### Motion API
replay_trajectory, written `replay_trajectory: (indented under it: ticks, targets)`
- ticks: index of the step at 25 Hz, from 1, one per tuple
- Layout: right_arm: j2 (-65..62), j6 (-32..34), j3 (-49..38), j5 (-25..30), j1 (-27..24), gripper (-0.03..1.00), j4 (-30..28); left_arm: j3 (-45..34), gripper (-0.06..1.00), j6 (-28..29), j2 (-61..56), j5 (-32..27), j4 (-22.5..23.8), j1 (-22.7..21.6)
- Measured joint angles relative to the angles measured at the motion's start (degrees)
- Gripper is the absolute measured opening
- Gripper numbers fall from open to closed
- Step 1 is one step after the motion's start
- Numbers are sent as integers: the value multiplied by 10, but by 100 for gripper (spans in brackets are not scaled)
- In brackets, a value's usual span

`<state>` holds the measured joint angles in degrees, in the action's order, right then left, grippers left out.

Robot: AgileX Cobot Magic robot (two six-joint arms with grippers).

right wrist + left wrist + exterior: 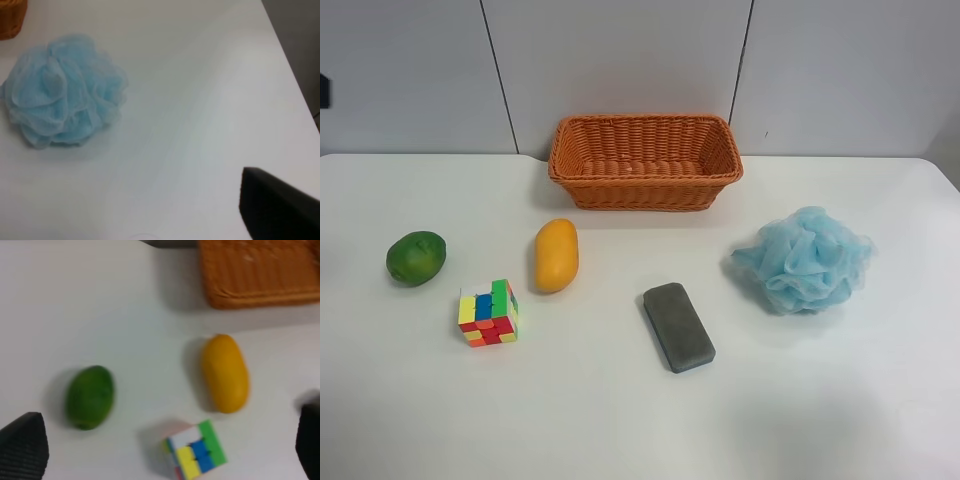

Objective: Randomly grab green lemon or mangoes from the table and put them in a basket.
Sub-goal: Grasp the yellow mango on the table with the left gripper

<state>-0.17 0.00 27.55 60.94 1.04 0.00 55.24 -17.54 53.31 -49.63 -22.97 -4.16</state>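
Note:
The green lemon [416, 257] lies on the white table [620, 420] at the exterior high view's left. The yellow-orange mango [556, 255] lies to its right, in front of the wicker basket [645, 160], which holds nothing that I can see. No arm shows in the exterior high view. In the left wrist view my left gripper [165, 447] is open above the table, its fingertips [22, 445] wide apart, with the lemon [90, 397], the mango [225, 373] and the basket [257, 275] beyond them. In the right wrist view only one dark finger [277, 207] shows.
A multicoloured puzzle cube [489, 313] stands just in front of the lemon and mango. A grey eraser block [678, 326] lies mid-table. A light-blue mesh bath sponge [805, 259] sits to the right of the basket's front. The table's edge [287, 65] shows in the right wrist view.

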Motion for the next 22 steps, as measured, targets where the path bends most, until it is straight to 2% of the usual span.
replay_trajectory:
  ticks: [3,11,16,22]
  targets:
    - [0,0,0,0,0,99,0,0,99,-17,66,22,-27,58]
    - [0,0,0,0,0,99,0,0,99,-12,249,134,-36,203]
    - [0,0,0,0,0,99,0,0,99,-12,356,213,-42,244]
    - [0,3,0,0,0,99,0,0,99,-12,447,290,-42,247]
